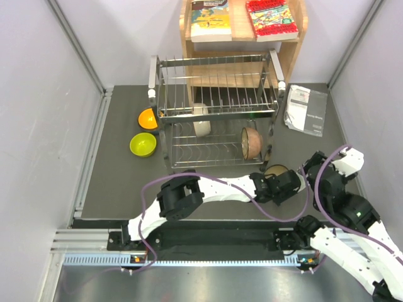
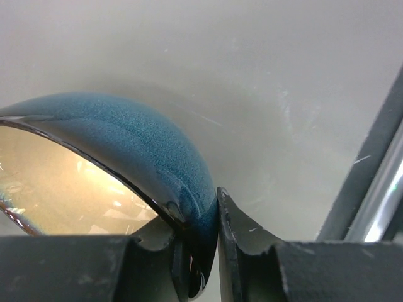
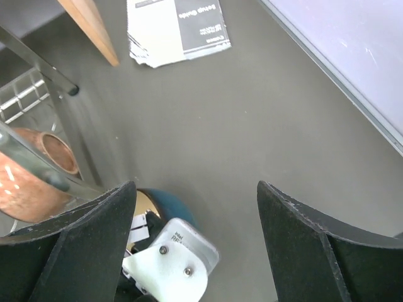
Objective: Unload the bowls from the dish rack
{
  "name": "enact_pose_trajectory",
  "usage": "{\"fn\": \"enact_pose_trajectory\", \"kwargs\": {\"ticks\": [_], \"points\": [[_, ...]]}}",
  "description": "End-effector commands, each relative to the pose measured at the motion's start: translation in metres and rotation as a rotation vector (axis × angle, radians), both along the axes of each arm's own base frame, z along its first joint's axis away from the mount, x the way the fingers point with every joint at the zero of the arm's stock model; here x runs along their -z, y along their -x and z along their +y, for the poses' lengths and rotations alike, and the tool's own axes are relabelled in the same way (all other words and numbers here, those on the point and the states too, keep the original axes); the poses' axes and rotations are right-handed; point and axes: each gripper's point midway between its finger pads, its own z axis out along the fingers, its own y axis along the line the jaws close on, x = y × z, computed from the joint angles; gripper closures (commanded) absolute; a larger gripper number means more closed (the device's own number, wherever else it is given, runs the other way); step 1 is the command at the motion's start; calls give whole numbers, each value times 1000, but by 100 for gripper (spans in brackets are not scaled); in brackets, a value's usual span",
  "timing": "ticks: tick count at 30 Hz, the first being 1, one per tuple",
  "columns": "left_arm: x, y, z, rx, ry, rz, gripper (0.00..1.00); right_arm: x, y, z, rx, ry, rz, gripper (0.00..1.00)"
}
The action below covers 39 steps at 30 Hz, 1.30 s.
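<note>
Orange bowl (image 1: 148, 118): on the bench, left of the dish rack (image 1: 217, 113), hard by the rack's left end, toward the far edge.
Lime-yellow bowl (image 1: 143, 145): on the bench just nearer than the orange one, mouth up, beside the rack's left end but apart from it.
Dish rack: mid-bench toward the far edge, in front of the wooden shelf (image 1: 296, 47) carrying books (image 1: 272, 19).
Cream-white bowl (image 1: 201, 119): in the rack, on edge between the bars, left of centre.
Pinkish-tan bowl (image 1: 252, 142): in the rack's lower tier, on edge, at the right end.
Left jaws: nearly closed, pinching the rim of the teal-blue bowl (image 2: 126, 145), one finger inside the rim and one outside.
Teal-blue bowl, place: off the rack's near right corner, outside the rack; whether it touches the bench cannot be told.
Right jaws: wide open, nothing between the fingers (image 3: 302, 239), over the bench just right of the teal-blue bowl.
Booklet (image 1: 306, 109): flat on the bench, near the far right corner, right of the rack.
</note>
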Motion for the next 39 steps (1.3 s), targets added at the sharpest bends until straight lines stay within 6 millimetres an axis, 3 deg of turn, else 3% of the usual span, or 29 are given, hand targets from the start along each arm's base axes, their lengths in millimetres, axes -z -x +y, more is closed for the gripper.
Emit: {"fn": "enact_pose_trajectory", "kwargs": {"ticks": [1, 8, 12, 16, 18, 20, 24, 33, 35, 36, 38, 39], "points": [[-24, 5, -21, 93, 36, -90, 100, -28, -11, 25, -69, -144, -86, 22], [2, 0, -11, 70, -53, -102, 98, -65, -5, 12, -45, -159, -168, 22], [2, -6, 2, 39, -73, -127, 96, -92, 1, -10, 32, -57, -179, 22], [3, -6, 7, 55, -80, -147, 87, -117, -3, -7, 9, -51, -203, 22], [8, -8, 5, 58, -109, -150, 79, -120, -6, 0, -17, -65, -209, 22], [13, -8, 2, 59, -116, -144, 76, -122, -7, 3, -32, -77, -213, 21], [10, -11, -3, 47, -73, -146, 55, -123, -8, 7, -58, -75, -214, 22], [1, -30, -15, 36, -54, -152, 49, -121, -11, 9, -68, -50, -206, 22], [-7, -34, -13, 18, -21, -157, 49, -119, -13, 8, -61, -25, -193, 21], [-26, -35, -13, 11, 24, -167, 49, -114, -15, 9, -58, -11, -177, 22], [-32, -39, -7, -13, 71, -179, 48, -109, -17, 12, -65, -13, -166, 21], [-55, -40, -5, -24, 119, -190, 48, -106, -18, 14, -68, -18, -159, 20]]}}
